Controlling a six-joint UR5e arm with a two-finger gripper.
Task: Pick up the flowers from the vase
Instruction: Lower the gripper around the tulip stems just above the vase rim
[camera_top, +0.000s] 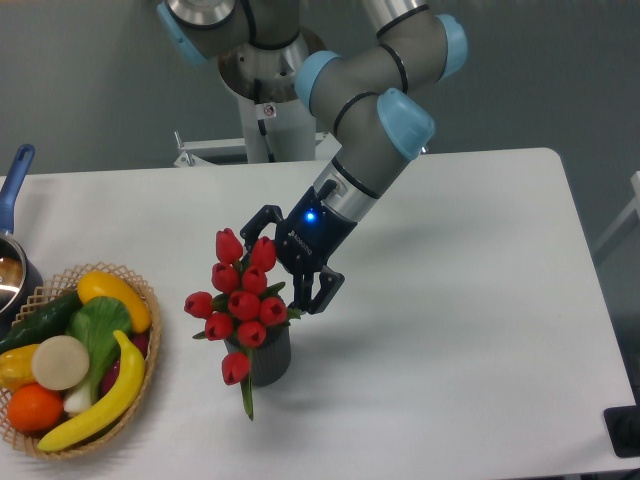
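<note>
The flowers (240, 297), a bunch of red tulip buds with green leaves, stand in the small dark grey vase (272, 360) at the middle front of the white table. One bud droops down the vase's left side, and a leaf hangs below it. My gripper (292, 262) comes down at a slant from the upper right. It is open, with its dark fingers (322, 290) spread at the bunch's upper right side, close to the top buds. I cannot tell whether a finger touches a bud.
A wicker basket (140, 285) with bananas, an orange, a cucumber and other produce sits at the front left. A pot with a blue handle (14, 175) is at the left edge. A black object (625, 430) is at the front right corner.
</note>
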